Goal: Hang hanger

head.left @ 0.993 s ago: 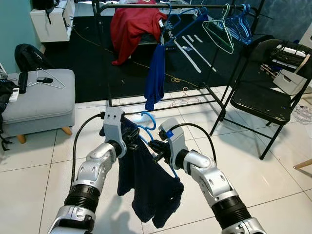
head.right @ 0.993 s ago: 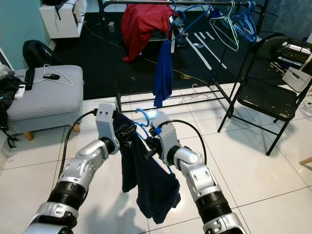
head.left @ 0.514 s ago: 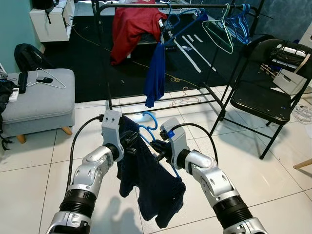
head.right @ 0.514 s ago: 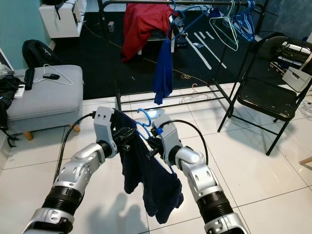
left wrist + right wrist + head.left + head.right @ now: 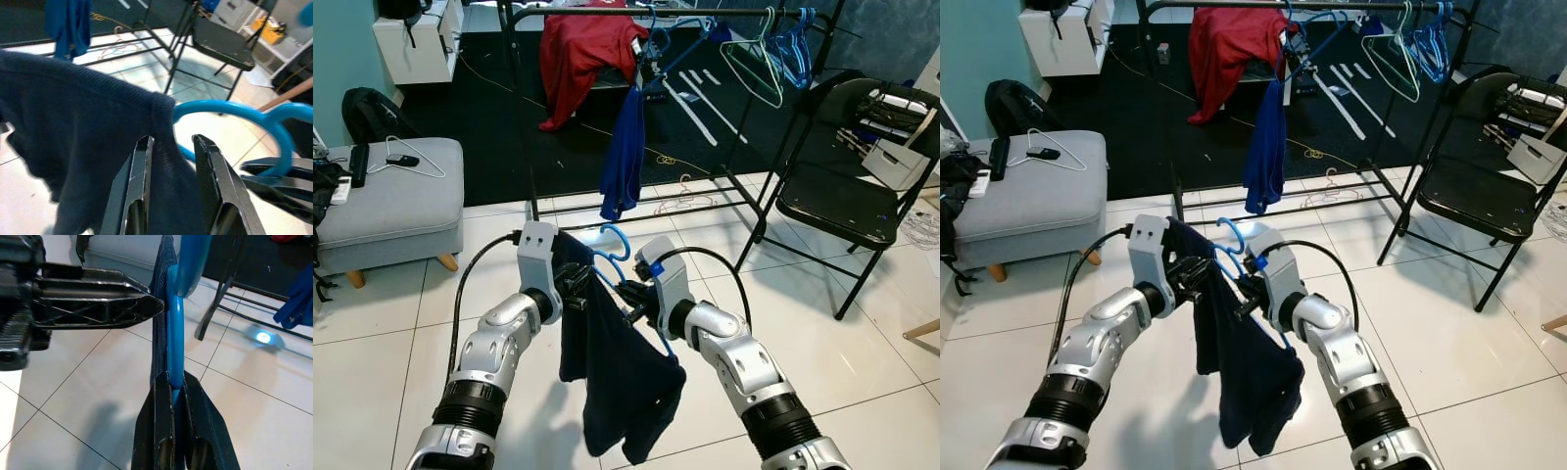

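Hands meet well short of the black metal clothes rack (image 5: 636, 12). Right hand (image 5: 172, 382) clamps the blue plastic hanger (image 5: 612, 257); left hand (image 5: 171, 147) is open at the dark navy garment (image 5: 617, 362) draped on it.

Looking like a lived-in home room: white tile floor (image 5: 862, 333) running into a dark rug (image 5: 509, 127), black clothes rack (image 5: 636, 12) carrying a blue garment (image 5: 578, 54) and spare hangers (image 5: 754, 59), grey ottoman (image 5: 391, 201) sitting at the left, black folding chair (image 5: 832, 196) standing at the right, backpack (image 5: 367, 113) lying by the teal wall (image 5: 337, 49).
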`<state>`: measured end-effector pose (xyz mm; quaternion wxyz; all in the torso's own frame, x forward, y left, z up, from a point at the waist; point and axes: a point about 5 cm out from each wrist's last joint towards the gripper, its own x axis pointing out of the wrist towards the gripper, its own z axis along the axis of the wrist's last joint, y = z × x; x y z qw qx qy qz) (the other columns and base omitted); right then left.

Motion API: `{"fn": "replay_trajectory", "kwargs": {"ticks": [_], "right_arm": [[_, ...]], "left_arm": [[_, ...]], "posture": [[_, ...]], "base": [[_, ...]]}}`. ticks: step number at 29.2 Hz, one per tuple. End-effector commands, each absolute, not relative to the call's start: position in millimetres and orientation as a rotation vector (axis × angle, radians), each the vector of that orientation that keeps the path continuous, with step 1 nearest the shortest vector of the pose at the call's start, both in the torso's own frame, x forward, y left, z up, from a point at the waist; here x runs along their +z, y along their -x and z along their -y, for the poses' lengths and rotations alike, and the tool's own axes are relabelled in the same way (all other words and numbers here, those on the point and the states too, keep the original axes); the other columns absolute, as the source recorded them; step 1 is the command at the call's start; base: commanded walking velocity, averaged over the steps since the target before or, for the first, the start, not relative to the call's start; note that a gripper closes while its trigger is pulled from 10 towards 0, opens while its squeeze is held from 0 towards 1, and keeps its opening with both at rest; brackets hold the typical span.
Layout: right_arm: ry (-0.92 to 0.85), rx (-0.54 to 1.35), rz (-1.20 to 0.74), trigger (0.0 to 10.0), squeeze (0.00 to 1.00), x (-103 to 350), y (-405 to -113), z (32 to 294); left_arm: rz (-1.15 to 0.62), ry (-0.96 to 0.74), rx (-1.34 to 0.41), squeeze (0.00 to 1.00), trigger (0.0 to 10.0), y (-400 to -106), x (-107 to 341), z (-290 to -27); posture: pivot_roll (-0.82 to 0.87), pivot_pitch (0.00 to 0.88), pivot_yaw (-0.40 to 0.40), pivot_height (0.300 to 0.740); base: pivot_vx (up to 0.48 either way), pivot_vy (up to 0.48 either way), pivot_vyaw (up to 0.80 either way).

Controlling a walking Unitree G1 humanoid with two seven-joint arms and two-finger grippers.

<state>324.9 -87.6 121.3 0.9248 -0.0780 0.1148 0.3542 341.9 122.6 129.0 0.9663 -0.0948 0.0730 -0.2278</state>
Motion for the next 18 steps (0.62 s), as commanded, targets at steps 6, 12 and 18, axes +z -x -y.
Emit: {"fn": "replay_trajectory", "kwargs": {"ticks": [6, 12, 18], "right_arm": [[0.157, 0.729, -0.227, 10.0, 0.0, 122.5, -323.7, 88.3], [0.158, 0.729, -0.228, 10.0, 0.0, 122.8, -324.1, 88.5], [0.157, 0.729, -0.23, 10.0, 0.0, 122.4, -324.0, 88.2]], "left_arm": [[-0.165, 0.212, -0.494, 0.35, 10.0, -336.4, 124.8, -116.5], [-0.167, 0.194, -0.486, 0.0, 10.0, -337.6, 124.9, -116.4], [-0.182, 0.201, -0.473, 0.0, 10.0, -338.5, 123.4, -111.7]], "posture": [[-0.07, 0.088, -0.044, 0.74], [-0.07, 0.097, -0.046, 0.74], [-0.07, 0.101, -0.045, 0.74]], "base": [[0.0, 0.0, 0.0], [0.0, 0.0, 0.0], [0.0, 0.0, 0.0]]}}
